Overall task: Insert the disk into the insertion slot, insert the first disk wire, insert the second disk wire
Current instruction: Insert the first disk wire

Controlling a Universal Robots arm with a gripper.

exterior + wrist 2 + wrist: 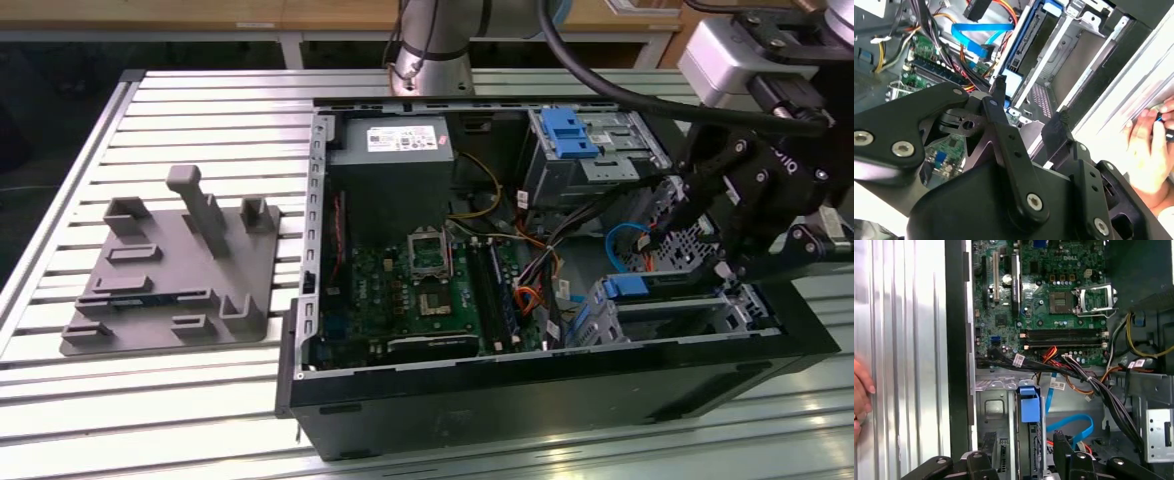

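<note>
The disk [657,287], grey in its blue caddy, stands on edge inside the insertion slot [731,318], a silver perforated cage at the case's corner near the exterior view's right. Its blue caddy end [1029,404] shows in the first wrist view, and its blue edge [1023,47] in the second wrist view. My gripper [714,262] hovers just above the cage, open, its black fingers [998,87] astride the disk's edge and holding nothing. A flat blue wire [1075,427] and black and orange wires lie loose beside the cage.
A taller grey bay with a blue tab [574,135] stands further back in the case. The motherboard [427,290] fills the case's middle. A grey fixture plate [174,270] lies on the slatted table at the exterior view's left. A person's hand [1149,145] rests outside the case wall.
</note>
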